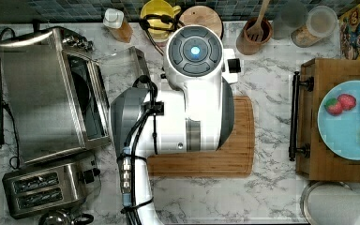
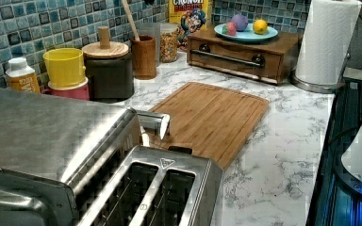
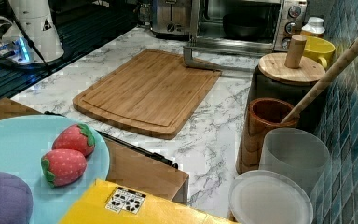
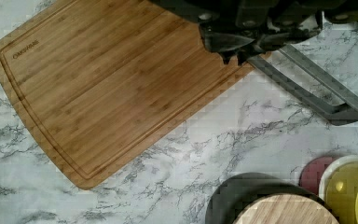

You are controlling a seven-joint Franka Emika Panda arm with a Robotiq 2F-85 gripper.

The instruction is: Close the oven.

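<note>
The oven (image 1: 42,93) is a big steel box at the top view's left, with its dark inside showing. Its glass door (image 1: 122,63) hangs open, lying flat over the counter. From the right view the oven (image 3: 242,21) stands at the back, its door down and the bar handle (image 3: 196,60) reaching the cutting board's far corner. In the wrist view my gripper (image 4: 233,57) hovers above the board's corner, right beside the grey handle bar (image 4: 317,93) and apart from it. The fingertips sit close together with nothing between them.
A bamboo cutting board (image 1: 234,159) lies mid-counter under my arm. A two-slot toaster (image 1: 47,187) stands beside the oven. A wood-lidded canister (image 2: 108,66), yellow mug (image 2: 65,66) and utensil cup (image 2: 144,55) line the tiled wall. A wooden drawer box (image 1: 318,126) carries a fruit plate.
</note>
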